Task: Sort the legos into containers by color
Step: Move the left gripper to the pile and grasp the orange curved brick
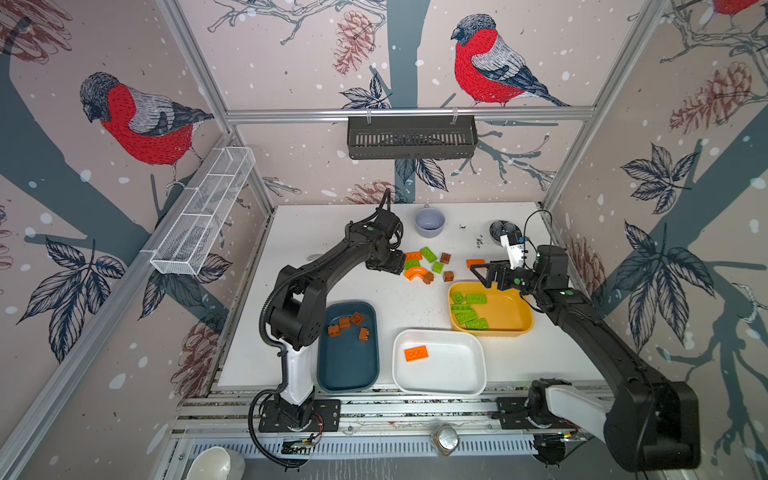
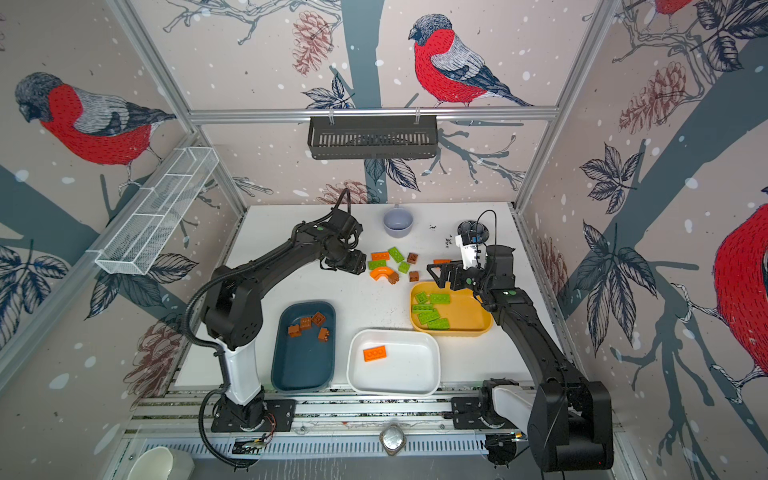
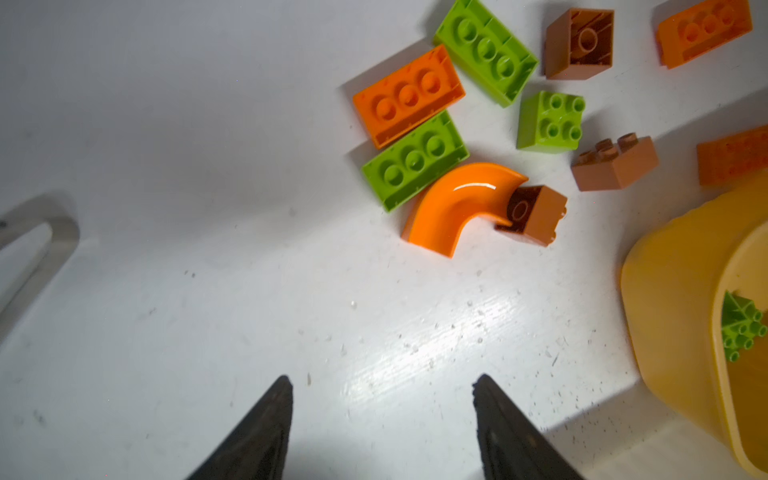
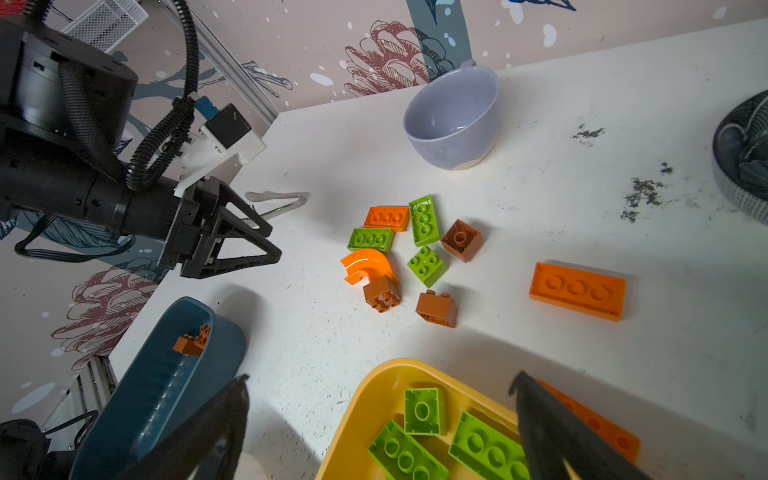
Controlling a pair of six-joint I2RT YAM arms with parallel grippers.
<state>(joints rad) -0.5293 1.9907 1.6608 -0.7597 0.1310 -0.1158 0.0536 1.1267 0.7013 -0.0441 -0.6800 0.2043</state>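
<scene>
L fingers [image 3: 266,428] spread apart, empty, over bare table [image 3: 208,249]; loose legos [image 3: 415,160] lie ahead of the tips, orange arch [image 3: 453,203] nearest. R fingers [image 4: 548,428] wide, empty, above yellow tray [image 4: 365,395] rim, w/ green legos [image 4: 482,444] in it between them.

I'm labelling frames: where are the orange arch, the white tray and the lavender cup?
orange arch [image 3: 453,197]: left wrist view, top of its curve.
white tray [image 1: 455,370]: a top view, bare part of its floor.
lavender cup [image 4: 449,151]: right wrist view, outer wall.
</scene>
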